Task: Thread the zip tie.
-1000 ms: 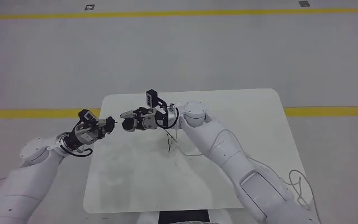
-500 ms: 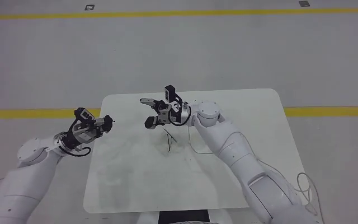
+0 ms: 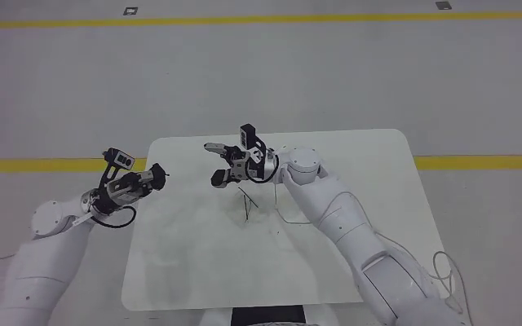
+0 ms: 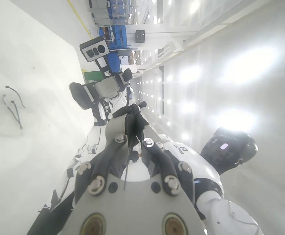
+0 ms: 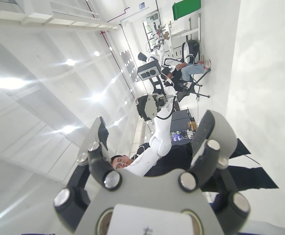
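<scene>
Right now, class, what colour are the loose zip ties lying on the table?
Black; the zip ties show best in the left wrist view, against the white table.

White table [image 3: 359,187], rounded corners, set on a pale grey floor [image 3: 326,73]. One yellow line [image 3: 465,161] is painted on the floor level with the table's far half and runs out from both sides. A second yellow line [image 3: 269,18] is marked well beyond the table's far edge, with a small dark floor mark [image 3: 130,11] noted just past it. Beyond a table corner, a green bin [image 4: 93,75] and blue racks [image 4: 115,13] are seen. Above the table, rows of ceiling lamps [image 4: 168,101] are lit, and strong glare is thrown on the white ceiling [image 4: 245,66].
</scene>
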Available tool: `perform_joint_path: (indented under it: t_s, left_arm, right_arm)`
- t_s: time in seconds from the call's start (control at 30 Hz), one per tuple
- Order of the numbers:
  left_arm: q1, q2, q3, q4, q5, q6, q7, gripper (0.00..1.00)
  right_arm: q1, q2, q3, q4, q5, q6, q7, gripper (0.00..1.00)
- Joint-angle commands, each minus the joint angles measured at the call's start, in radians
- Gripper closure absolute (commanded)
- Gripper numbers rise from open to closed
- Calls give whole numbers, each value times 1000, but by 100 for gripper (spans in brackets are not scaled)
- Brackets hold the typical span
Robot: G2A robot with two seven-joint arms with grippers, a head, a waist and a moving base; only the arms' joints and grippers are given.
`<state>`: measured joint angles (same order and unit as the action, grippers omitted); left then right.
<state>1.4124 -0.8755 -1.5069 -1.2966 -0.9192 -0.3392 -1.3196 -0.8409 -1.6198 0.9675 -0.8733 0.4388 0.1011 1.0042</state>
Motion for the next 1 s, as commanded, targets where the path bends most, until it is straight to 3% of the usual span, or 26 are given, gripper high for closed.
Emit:
perform_joint_path:
  t_s: [0.0,0.3,0.4,0.5,0.6,0.77,0.97]
  left_arm:
    - [-2,-28,-28,8,37,-1,1,100]
    - [-2,-32,-31,9,42,-1,1,100]
    - [-2,-32,-31,9,42,-1,1,100]
    - [-2,-32,-31,9,42,-1,1,100]
    - [-2,-32,-31,9,42,-1,1,100]
    - [-2,-32,-31,9,42,-1,1,100]
    - [-2,-32,-31,9,42,-1,1,100]
  right_arm:
    - [0,0,0,0,0,0,0,0]
    - [0,0,0,0,0,0,0,0]
    - [4,12,-15,-45,-117,32,-68,0]
    - [5,34,-31,-135,-284,130,-103,0]
    - [1,59,-58,-240,-460,238,-73,0]
    - [19,78,-117,-281,-673,239,8,0]
    - [19,78,-117,-281,-673,239,8,0]
